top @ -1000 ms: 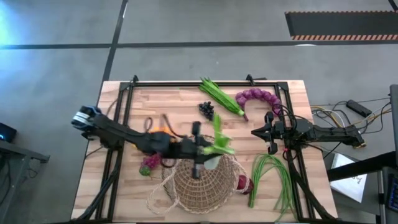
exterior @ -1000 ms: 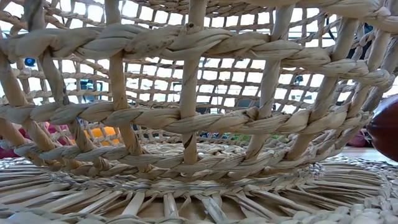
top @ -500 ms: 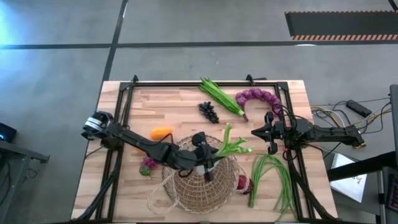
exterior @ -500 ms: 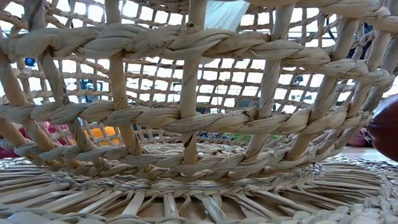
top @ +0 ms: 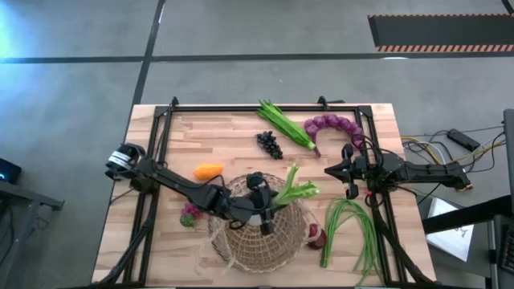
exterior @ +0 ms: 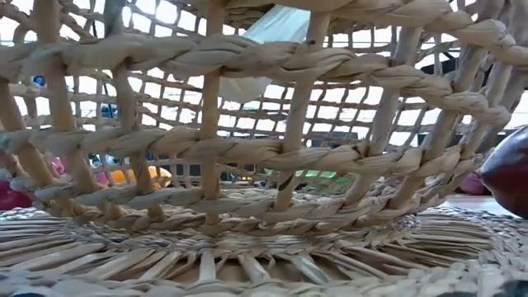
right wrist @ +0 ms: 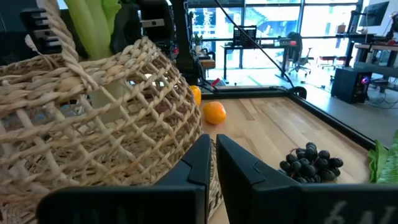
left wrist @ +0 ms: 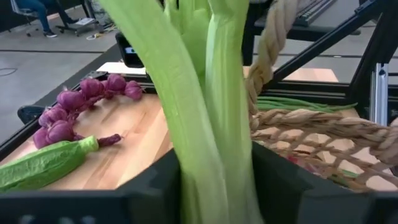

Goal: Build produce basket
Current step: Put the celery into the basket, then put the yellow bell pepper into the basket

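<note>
The left hand (top: pixel 259 210), loosening its hold on a leek (top: pixel 291 189), hovers over the wicker basket (top: pixel 261 241) directly beneath it; releasing it with the white end inside looks wisest. The right hand (top: pixel 340 171), fingers pressed together, waits alongside, empty.

High view: overhead, straight down, whole table (top: pixel 161 136) in frame. Low view: table height, pressed close against the basket (exterior: pixel 264 148), looking through its weave. Left wrist view: very near the leek (left wrist: pixel 205 112), facing the onion string (left wrist: pixel 74 109). Right wrist view: level across the table toward basket and grapes (right wrist: pixel 309 163). All four views share the basket.
</note>
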